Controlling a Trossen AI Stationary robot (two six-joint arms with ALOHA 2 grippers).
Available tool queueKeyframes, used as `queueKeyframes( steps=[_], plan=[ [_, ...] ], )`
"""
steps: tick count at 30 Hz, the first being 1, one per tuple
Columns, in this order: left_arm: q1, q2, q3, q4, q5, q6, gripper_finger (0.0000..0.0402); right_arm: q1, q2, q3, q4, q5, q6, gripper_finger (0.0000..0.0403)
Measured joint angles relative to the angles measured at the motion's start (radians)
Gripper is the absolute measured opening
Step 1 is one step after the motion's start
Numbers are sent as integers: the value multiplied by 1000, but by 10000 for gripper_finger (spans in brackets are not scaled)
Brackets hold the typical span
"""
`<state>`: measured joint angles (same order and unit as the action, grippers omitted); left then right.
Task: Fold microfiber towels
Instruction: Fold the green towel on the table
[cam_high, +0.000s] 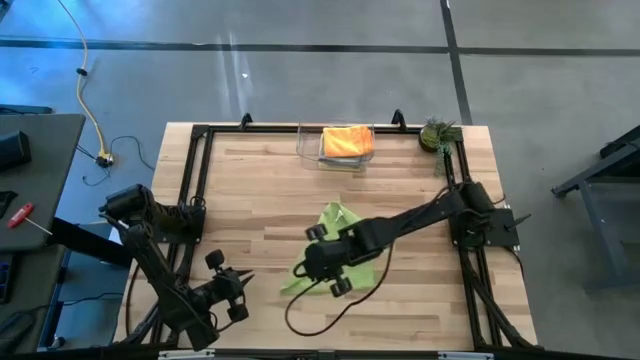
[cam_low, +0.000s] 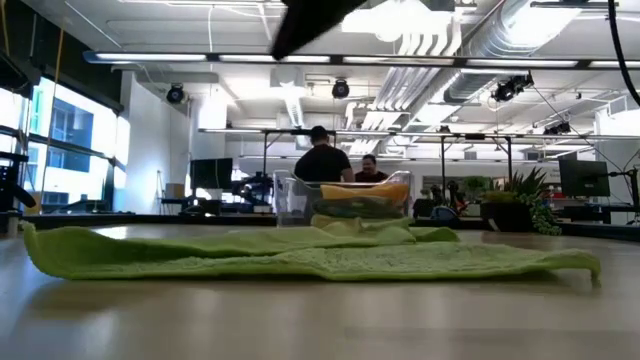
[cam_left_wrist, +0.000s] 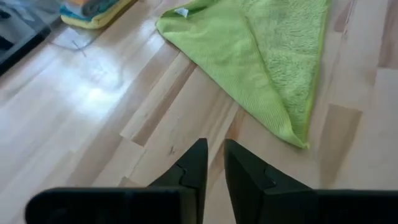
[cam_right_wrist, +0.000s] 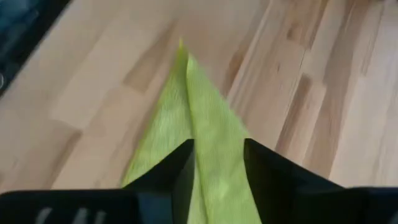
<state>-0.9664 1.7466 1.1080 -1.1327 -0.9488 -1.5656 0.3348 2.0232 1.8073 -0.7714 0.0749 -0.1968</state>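
A lime green towel (cam_high: 337, 218) lies on the wooden table near its middle, partly folded over itself, and it lies low on the wood in the low view (cam_low: 300, 260). My right gripper (cam_high: 308, 262) hovers over its near left part, open. In the right wrist view (cam_right_wrist: 217, 149) the towel (cam_right_wrist: 208, 118) shows between the fingers and runs out to a corner. My left gripper (cam_high: 243, 280) waits near the table's near left corner, shut and empty (cam_left_wrist: 214, 149), pointing at the towel (cam_left_wrist: 261, 56). An orange towel (cam_high: 347, 138) tops a stack in the clear bin (cam_high: 308, 150).
The clear bin stands at the far edge, middle, with the stacked towels in it (cam_left_wrist: 93, 12). A small potted plant (cam_high: 437, 133) stands at the far right corner. A black cable (cam_high: 330, 315) hangs in a loop from my right arm, above the table. People stand in the room behind (cam_low: 322, 160).
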Motion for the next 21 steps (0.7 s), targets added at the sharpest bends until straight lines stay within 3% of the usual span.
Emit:
queueKeyframes(
  steps=[3, 6, 9, 14, 18, 21],
  plan=[
    [20, 0, 0, 25, -19, 55, 24, 12, -59, -95, 1, 49, 12, 92],
    [42, 0, -4, 79, -44, 127, 4, 16, -153, -288, 145, 45, 48, 23],
    [87, 0, -35, 210, -9, 264, 2, 13, -261, -528, 355, 27, 143, 17],
    [212, 0, -88, 579, 127, 667, 0, 29, -425, -836, 567, 99, 308, 6],
    [355, 0, -134, 928, 333, 1007, 0, 49, -516, -1018, 708, 177, 426, 6],
    [459, 0, -156, 1116, 483, 1160, 0, 53, -536, -1146, 828, 184, 485, 1]
  ],
)
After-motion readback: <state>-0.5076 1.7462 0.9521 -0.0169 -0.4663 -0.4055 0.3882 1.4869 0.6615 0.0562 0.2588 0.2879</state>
